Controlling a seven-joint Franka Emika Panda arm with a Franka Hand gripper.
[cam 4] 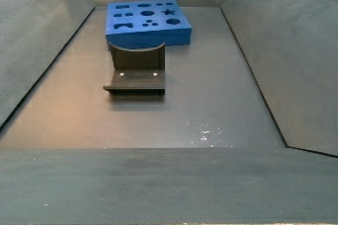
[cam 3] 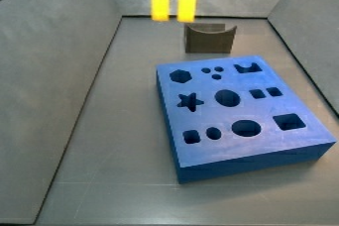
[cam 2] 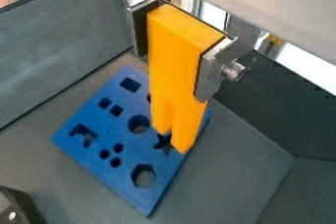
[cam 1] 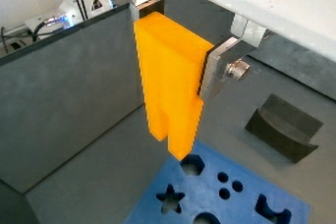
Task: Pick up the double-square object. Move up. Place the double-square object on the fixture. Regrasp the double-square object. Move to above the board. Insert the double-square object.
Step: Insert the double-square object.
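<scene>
Jaws of the gripper (cam 2: 184, 56) clamp the yellow block (cam 2: 178, 81) upright, hanging over the blue board (cam 2: 98, 135); insertion remains.

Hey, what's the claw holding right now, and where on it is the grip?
The claw holds the double-square object upright, clamped near its upper end between the fingers; its lower end hangs free above the board.

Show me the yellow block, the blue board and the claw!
yellow block (cam 2: 178, 81), wrist view, front face, held in the claw
blue board (cam 3: 239, 121), side view, top face
claw (cam 1: 178, 46), wrist view, between its fingertips
</scene>
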